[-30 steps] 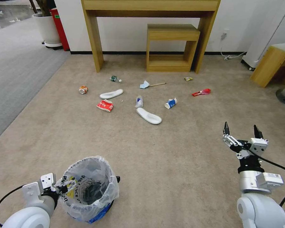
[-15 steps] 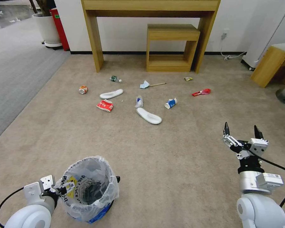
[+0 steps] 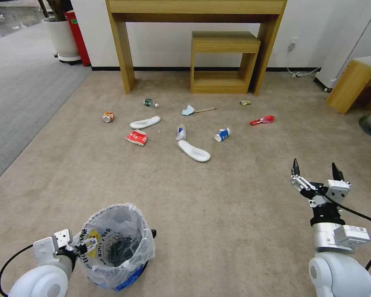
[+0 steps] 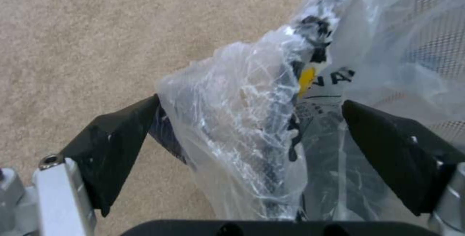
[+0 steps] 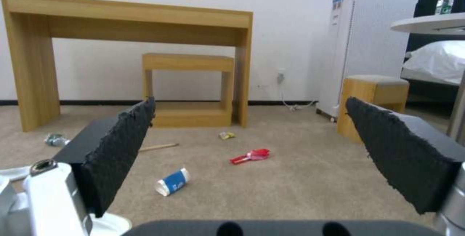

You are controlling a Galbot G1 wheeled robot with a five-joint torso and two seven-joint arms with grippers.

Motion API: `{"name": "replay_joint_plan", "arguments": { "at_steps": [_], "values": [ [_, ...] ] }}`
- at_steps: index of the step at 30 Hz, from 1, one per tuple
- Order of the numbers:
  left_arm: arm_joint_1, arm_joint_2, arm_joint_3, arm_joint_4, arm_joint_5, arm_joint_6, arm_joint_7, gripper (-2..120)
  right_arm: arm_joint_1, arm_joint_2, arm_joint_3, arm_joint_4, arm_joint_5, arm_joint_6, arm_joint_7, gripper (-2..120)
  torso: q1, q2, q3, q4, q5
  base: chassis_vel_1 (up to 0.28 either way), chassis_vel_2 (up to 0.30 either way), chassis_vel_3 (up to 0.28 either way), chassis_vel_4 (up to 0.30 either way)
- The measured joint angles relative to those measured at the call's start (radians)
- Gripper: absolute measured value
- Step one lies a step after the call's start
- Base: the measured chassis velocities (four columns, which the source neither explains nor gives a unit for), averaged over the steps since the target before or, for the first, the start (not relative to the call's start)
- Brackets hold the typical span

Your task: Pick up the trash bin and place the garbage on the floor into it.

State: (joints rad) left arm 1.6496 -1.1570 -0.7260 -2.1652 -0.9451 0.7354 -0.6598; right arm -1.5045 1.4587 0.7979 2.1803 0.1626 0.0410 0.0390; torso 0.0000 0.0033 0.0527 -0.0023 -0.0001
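The trash bin (image 3: 116,246), black and lined with a crinkled clear bag, stands on the beige floor (image 3: 218,214) at the near left. My left gripper (image 3: 85,243) is at its left rim and open. In the left wrist view its fingers (image 4: 121,145) straddle the rim and bag (image 4: 242,127) without closing. My right gripper (image 3: 316,170) hangs open and empty above the carpet at the near right. The garbage lies farther ahead: two white slippers (image 3: 145,122) (image 3: 193,150), an orange can (image 3: 108,117), a red packet (image 3: 137,137), a blue-white cup (image 3: 222,134) (image 5: 172,182), a blue mask (image 3: 188,110), a stick (image 3: 205,110) and a bottle (image 3: 150,102).
A second red packet (image 3: 262,120) (image 5: 250,155) and a small wrapper (image 3: 245,102) lie to the right. A wooden desk (image 3: 193,12) with a stool (image 3: 224,62) under it stands against the far wall. A wooden box (image 3: 352,84) is at the right, and grey carpet (image 3: 20,90) at the left.
My left arm has drifted very slightly lower in the head view. The bin and the litter have not moved, and both grippers stay open.
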Motion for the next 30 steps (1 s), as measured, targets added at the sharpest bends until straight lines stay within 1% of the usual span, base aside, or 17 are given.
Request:
{"name": "replay_joint_plan", "arguments": {
  "at_steps": [15, 30],
  "values": [
    [-0.016, -0.014, 0.004, 0.043, -0.005, 0.000, -0.009, 100, 0.005, -0.003, -0.004, -0.020, -0.004, 0.005, 0.000, 100, 0.000, 0.000, 0.000, 0.0000, 0.0000, 0.000, 0.000, 0.000, 0.000],
    [-0.013, -0.027, -0.008, 0.052, -0.003, 0.000, -0.019, 100, 0.014, -0.010, -0.009, -0.033, -0.004, 0.012, 0.001, 100, 0.000, 0.000, 0.000, 0.0000, 0.0001, 0.000, 0.000, 0.000, 0.000]
  ]
}}
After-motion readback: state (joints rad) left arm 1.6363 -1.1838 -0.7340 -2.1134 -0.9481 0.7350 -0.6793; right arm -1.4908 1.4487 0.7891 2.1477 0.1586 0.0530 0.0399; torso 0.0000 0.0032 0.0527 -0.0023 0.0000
